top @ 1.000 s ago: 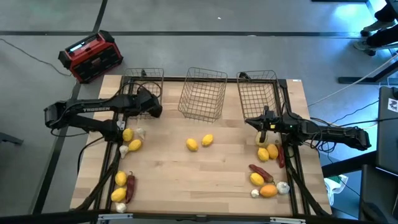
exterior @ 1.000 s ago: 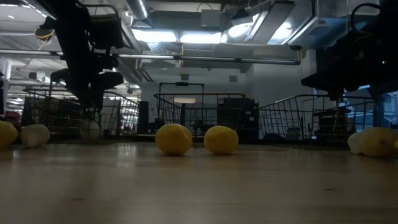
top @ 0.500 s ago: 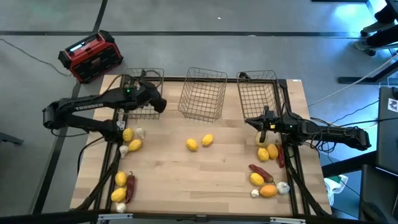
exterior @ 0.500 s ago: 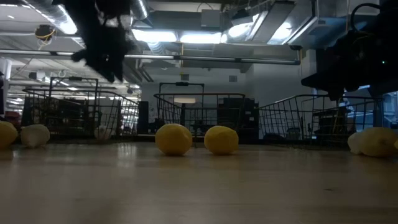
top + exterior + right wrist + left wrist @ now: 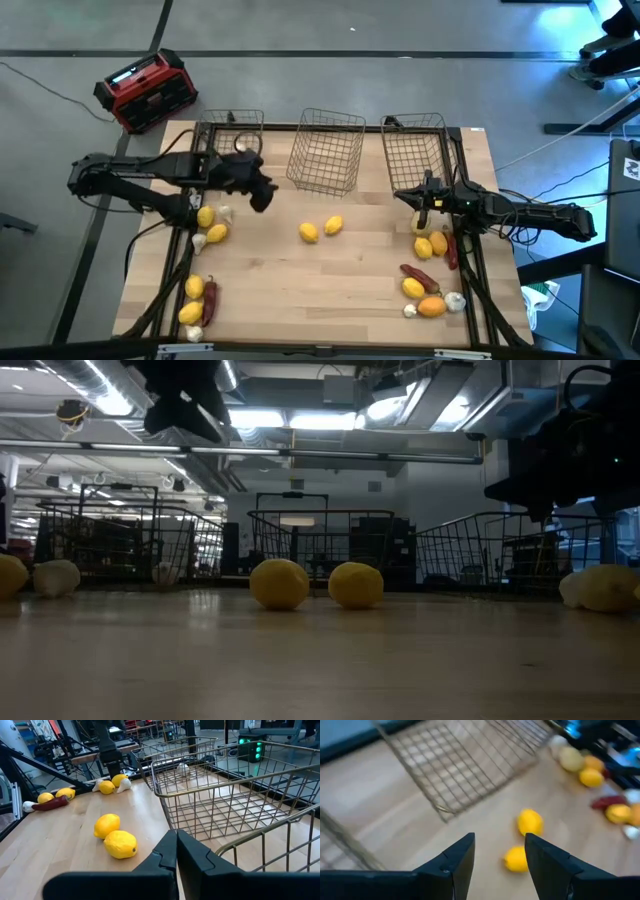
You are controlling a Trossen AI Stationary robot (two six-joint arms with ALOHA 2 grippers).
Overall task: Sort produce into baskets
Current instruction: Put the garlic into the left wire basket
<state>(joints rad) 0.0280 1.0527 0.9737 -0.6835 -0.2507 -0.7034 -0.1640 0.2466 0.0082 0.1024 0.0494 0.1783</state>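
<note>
Left claw (image 5: 262, 195) now off wire-mesh basket (image 5: 229, 152)

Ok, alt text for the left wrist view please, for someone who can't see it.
The left gripper hangs open and empty above the wooden table, its two dark fingers framing two yellow lemons. A wire basket lies beyond, and more produce sits farther off near the other arm.

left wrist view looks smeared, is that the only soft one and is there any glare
Left wrist view: yes, blurred all over, the middle basket and two lemons streaked. Right wrist view: sharp on the same lemons and the mesh. Low view: dim, ceiling lights blown out, a pale sheen on the tabletop. High view: even light, no strong glare.
</note>
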